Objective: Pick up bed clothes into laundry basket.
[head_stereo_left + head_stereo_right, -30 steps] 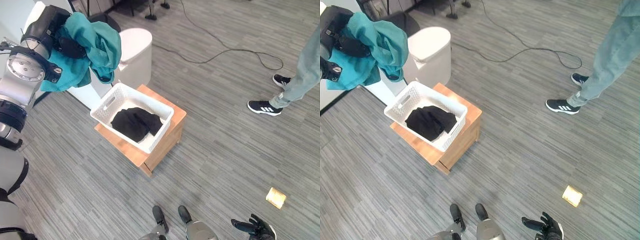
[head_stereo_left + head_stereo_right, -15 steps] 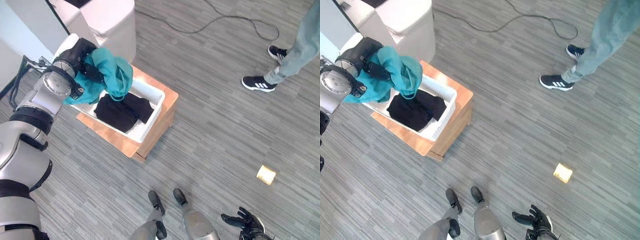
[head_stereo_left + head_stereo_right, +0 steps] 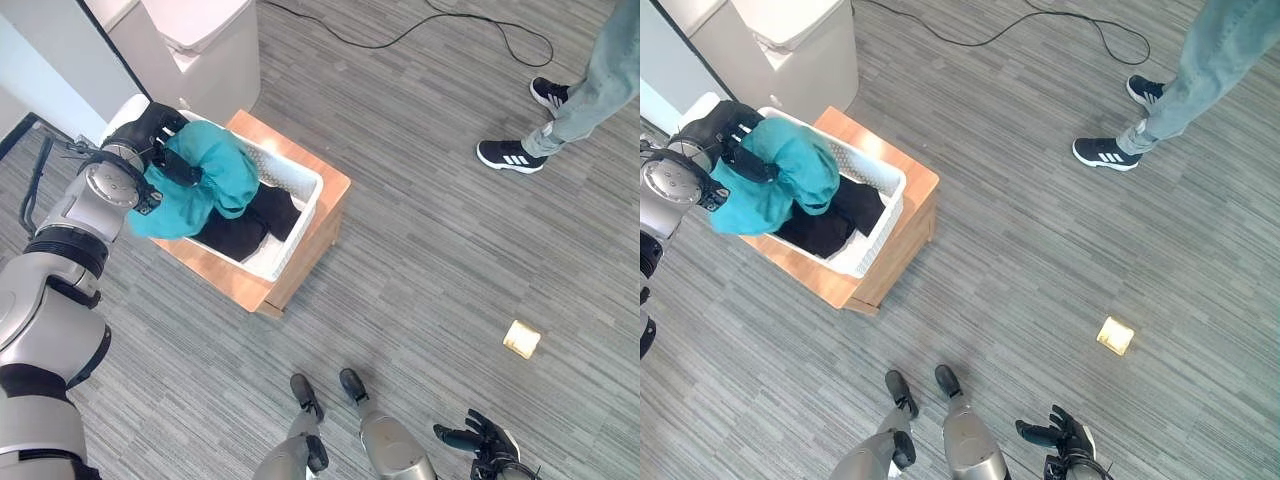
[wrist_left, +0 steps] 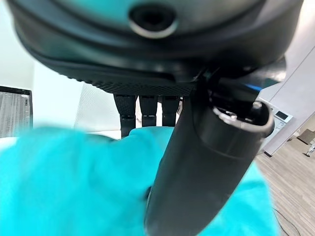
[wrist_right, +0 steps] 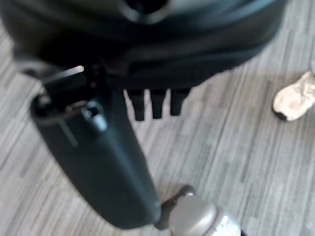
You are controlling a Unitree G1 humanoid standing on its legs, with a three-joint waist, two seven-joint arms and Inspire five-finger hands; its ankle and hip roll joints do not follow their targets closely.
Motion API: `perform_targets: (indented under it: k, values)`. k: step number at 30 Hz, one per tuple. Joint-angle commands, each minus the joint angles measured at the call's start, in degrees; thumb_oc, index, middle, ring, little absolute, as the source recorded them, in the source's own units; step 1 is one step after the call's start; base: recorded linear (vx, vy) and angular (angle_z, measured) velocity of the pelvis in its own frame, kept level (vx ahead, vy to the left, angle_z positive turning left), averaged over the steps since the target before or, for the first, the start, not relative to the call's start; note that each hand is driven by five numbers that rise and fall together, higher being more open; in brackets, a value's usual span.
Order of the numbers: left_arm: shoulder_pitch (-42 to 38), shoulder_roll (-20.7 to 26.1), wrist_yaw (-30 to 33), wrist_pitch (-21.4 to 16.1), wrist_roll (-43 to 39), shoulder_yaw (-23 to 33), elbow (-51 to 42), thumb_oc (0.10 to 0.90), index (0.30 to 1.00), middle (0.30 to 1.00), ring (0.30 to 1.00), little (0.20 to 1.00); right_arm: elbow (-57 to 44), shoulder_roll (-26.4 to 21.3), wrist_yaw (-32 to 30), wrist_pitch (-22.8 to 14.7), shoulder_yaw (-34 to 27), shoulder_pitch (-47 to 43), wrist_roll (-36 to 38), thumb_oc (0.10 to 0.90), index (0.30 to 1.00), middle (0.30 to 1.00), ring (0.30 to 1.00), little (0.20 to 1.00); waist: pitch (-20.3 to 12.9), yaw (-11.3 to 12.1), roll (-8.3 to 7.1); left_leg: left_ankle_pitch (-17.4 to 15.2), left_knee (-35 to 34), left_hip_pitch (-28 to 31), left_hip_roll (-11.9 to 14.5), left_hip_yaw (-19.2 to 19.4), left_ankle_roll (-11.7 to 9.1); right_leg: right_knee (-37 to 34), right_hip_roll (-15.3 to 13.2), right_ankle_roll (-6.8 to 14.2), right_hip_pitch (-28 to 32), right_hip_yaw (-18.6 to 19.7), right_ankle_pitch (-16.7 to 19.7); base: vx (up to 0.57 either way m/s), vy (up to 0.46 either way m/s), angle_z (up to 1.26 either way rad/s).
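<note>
My left hand (image 3: pixel 158 135) is shut on a teal garment (image 3: pixel 200 180) and holds it over the white laundry basket (image 3: pixel 296 222), low against the basket's contents. In the left wrist view the teal cloth (image 4: pixel 74 182) bulges under my thumb (image 4: pixel 197 162) and curled fingers (image 4: pixel 142 110). A black garment (image 3: pixel 255 222) lies inside the basket, partly covered by the teal one. The basket rests on a low wooden table (image 3: pixel 300 270). My right hand (image 3: pixel 485 445) hangs low by my side with its fingers spread and holds nothing.
A white bin (image 3: pixel 205 45) stands right behind the basket. A person's legs and black shoes (image 3: pixel 515 155) are at the far right, with a black cable (image 3: pixel 440 25) on the floor beyond. A small yellow pad (image 3: pixel 521 339) lies on the carpet.
My left hand has brought the teal garment down from high above and behind the basket onto it. The camera has also tilted, so the whole scene has shifted.
</note>
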Motion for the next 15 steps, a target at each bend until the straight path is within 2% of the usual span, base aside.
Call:
perform_targets:
  k: [1, 7, 10, 12, 15]
  values:
    - [-10.9, 6.0, 4.5, -5.1, -5.2, 4.5, -3.5, 0.800, 0.900, 0.900, 0.900, 0.900, -1.9, -4.1, -1.5, -1.2, -0.9, 4.6, -0.6, 0.800, 0.900, 0.900, 0.900, 0.900, -3.5, 0.0, 2.78, -3.4, 0.0, 2.1, 3.7, -1.7, -4.2, -1.3, -4.1, 5.9, -4.1, -1.5, 3.7, 0.01, 0.003, 0.03]
    - [-12.0, 8.4, 3.8, -6.3, -7.8, 2.8, -8.7, 0.800, 0.900, 0.900, 0.900, 0.900, -1.6, -4.8, -0.7, -0.7, -0.6, 4.1, -1.8, 0.800, 0.900, 0.900, 0.900, 0.900, -4.3, 0.9, 3.60, -3.5, 0.0, 2.7, 3.4, -2.3, -4.3, -1.6, -4.5, 5.9, -2.9, -2.4, 3.5, 0.00, 0.004, 0.05]
    - [-11.6, 11.3, 4.4, -7.7, -9.9, 3.0, -13.3, 0.800, 0.900, 0.900, 0.900, 0.900, -1.1, -5.3, -0.3, -0.5, -0.4, 3.2, -2.8, 0.800, 0.900, 0.900, 0.900, 0.900, -4.8, 2.1, 4.03, -3.6, 0.0, 3.4, 3.1, -2.9, -4.4, -1.6, -5.0, 6.0, -1.7, -3.4, 3.2, 0.00, 0.013, 0.10]
    - [-9.5, 13.2, 5.3, -8.9, -13.0, 5.6, -17.8, 0.800, 0.900, 0.900, 0.900, 0.900, -1.4, -5.3, -0.2, -0.3, -0.5, 2.9, -3.2, 0.800, 0.900, 0.900, 0.900, 0.900, -5.3, 3.1, 3.98, -3.7, 0.0, 4.1, 3.1, -3.2, -4.3, -1.3, -5.1, 6.1, -1.2, -3.8, 2.9, 0.02, 0.009, 0.13]
    - [2.4, 16.0, 7.2, -10.5, -16.1, 16.3, -26.9, 0.800, 0.900, 0.900, 0.900, 0.900, -4.4, -5.2, 0.3, -0.1, -0.4, 3.1, -4.8, 0.800, 0.900, 0.900, 0.900, 0.900, -6.3, 5.1, 3.28, -4.3, 0.0, 5.9, 3.3, -3.6, -4.0, 1.2, -5.2, 6.2, -0.3, -5.3, 1.4, 0.02, -0.005, 0.03]
